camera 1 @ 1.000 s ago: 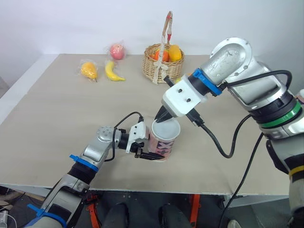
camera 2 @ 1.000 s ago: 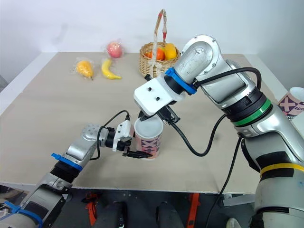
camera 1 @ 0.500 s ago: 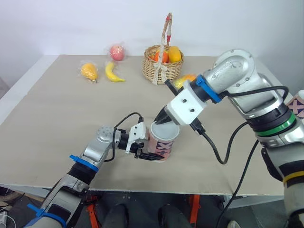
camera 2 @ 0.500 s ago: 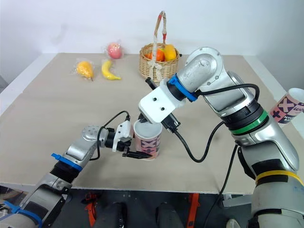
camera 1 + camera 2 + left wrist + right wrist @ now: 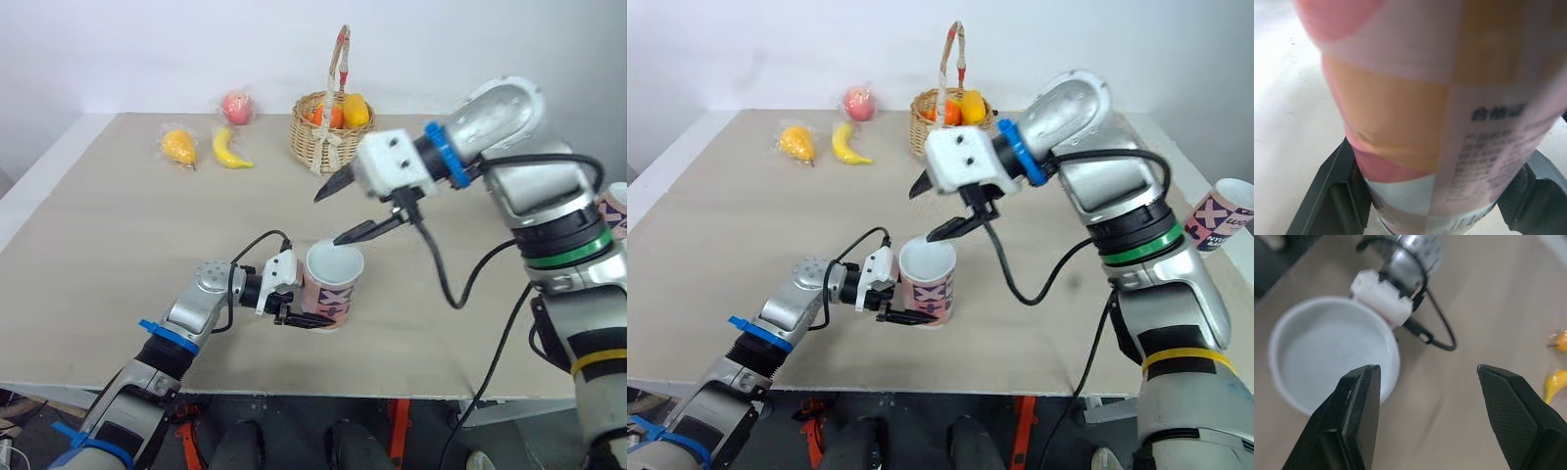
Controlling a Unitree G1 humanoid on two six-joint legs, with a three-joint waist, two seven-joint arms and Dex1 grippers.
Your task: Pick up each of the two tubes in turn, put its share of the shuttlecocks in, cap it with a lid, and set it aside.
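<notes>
A pink-and-white patterned tube (image 5: 331, 294) stands upright on the table near the front edge. Its top (image 5: 1332, 352) is a white rimmed disc. My left gripper (image 5: 315, 315) is shut on the tube's lower part, one black finger (image 5: 1334, 196) on each side of it. Just above the tube's top and a little behind it, my right gripper (image 5: 326, 219) hangs open with nothing between its fingers (image 5: 1359, 401). A second patterned tube (image 5: 1220, 215) shows at the far right edge.
A wicker basket of fruit (image 5: 333, 127) stands at the back middle. A banana (image 5: 232, 149), a bagged yellow fruit (image 5: 181, 145) and a bagged red apple (image 5: 238, 105) lie at the back left. The table's front edge (image 5: 294, 392) runs close below the tube.
My right gripper, shut at the tube's top a second ago, has opened wide and lifted up and back off it. The left gripper and the tube have stayed put.
</notes>
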